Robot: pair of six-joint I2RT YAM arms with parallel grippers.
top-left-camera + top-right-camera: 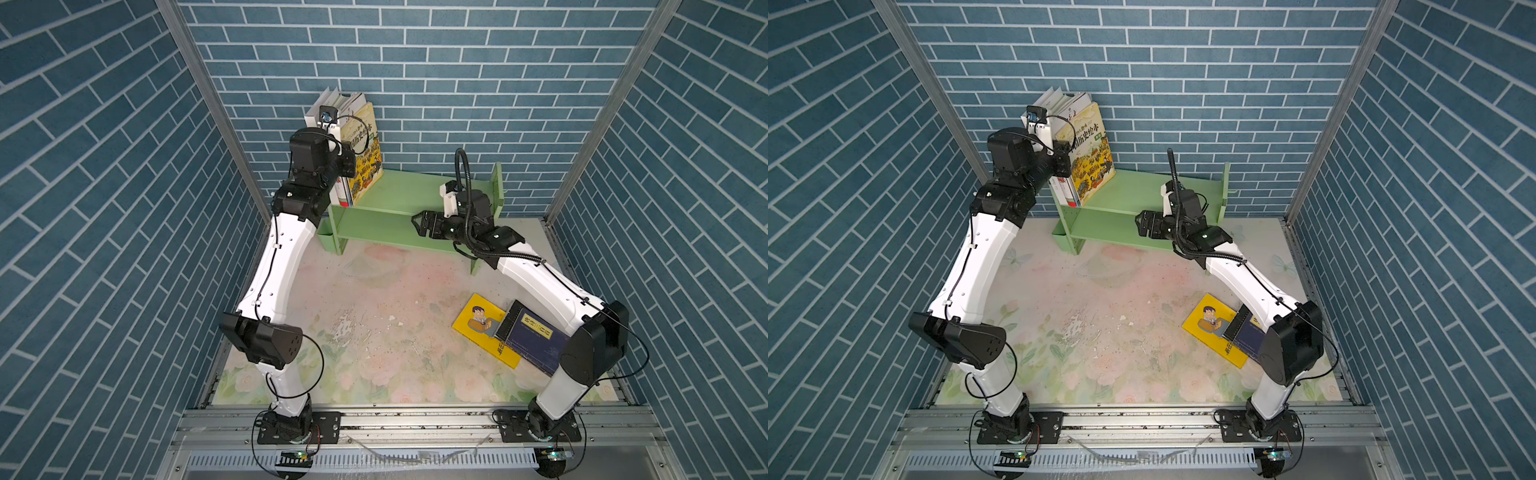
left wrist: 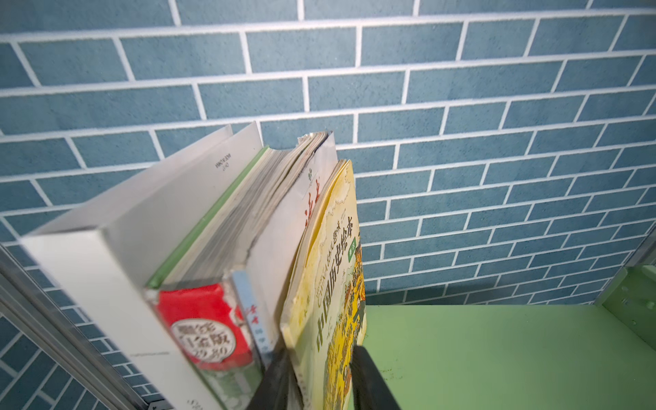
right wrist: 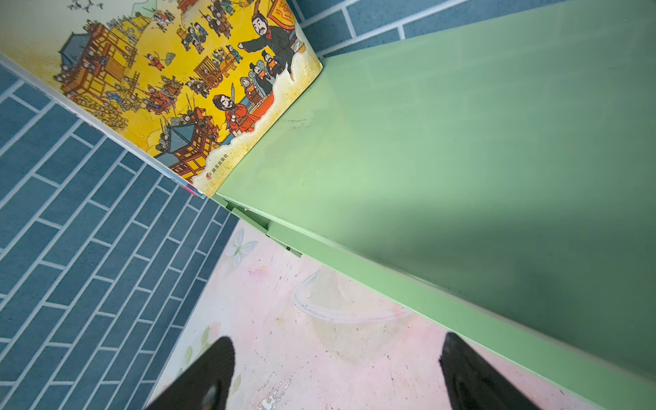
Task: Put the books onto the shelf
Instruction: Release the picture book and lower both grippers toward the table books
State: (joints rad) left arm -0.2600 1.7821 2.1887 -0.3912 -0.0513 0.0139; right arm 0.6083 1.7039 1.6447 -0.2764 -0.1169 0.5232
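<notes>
Floral tabletop (image 1: 374,332), shelf (image 1: 395,195) at 12 o'clock, my left gripper (image 2: 319,355) astride pale yellow book (image 2: 333,284) at its 9 o'clock end, whether pinching, cannot tell, my right gripper (image 3: 337,340) spread wide

Floral table (image 1: 374,332) bears green shelf (image 1: 395,195) and yellow book (image 1: 478,322)

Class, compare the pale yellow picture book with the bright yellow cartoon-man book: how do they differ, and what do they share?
Place: the pale yellow book is on the shelf's top tier; the bright yellow book is on the table.
Pose: the pale one stands, leaning on other books; the bright one lies flat.
Contact: the left gripper straddles the pale one's edge; a navy book overlaps the bright one.
Both have yellow illustrated covers.
</notes>
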